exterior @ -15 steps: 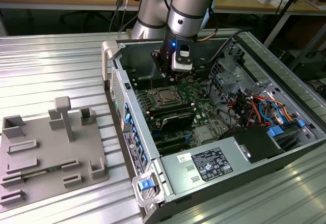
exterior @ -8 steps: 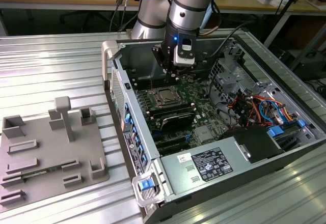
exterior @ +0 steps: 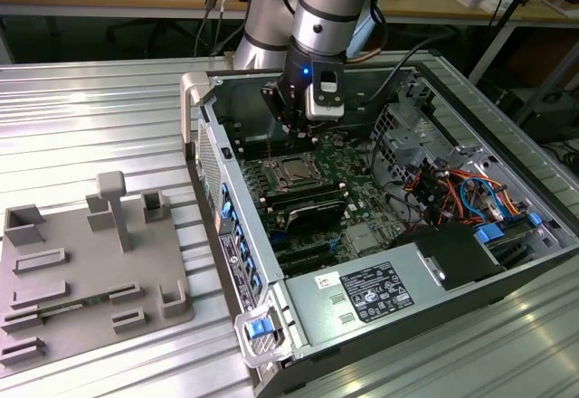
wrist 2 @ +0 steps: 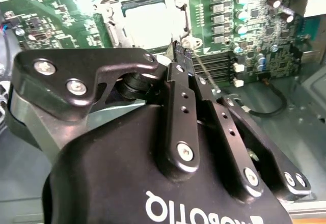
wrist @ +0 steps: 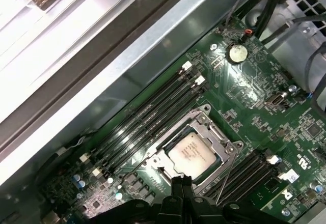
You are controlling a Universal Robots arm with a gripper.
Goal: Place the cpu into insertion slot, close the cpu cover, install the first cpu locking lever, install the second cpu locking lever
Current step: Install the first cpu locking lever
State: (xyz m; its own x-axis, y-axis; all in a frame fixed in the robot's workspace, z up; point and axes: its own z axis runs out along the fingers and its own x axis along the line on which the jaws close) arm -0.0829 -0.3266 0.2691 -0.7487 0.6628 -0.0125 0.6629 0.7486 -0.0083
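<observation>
Grey fixture plate (exterior: 68, 235) runs off the exterior view's left edge, and in the second wrist view the gripper (wrist 2: 179, 52) covers one rim of the insertion slot (wrist 2: 108, 20).

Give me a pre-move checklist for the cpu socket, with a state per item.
1. cpu seated flat in insertion slot: ok.
2. cpu cover down around the cpu: ok, going by the first wrist view.
3. Locking levers latched: no; one thin lever rod slants away beside the slot.
4. gripper positioned at the slot's edge: ok; it is shut, with its tips close to the cover's corner in both wrist views.
5. gripper holding a lever: no.
</observation>
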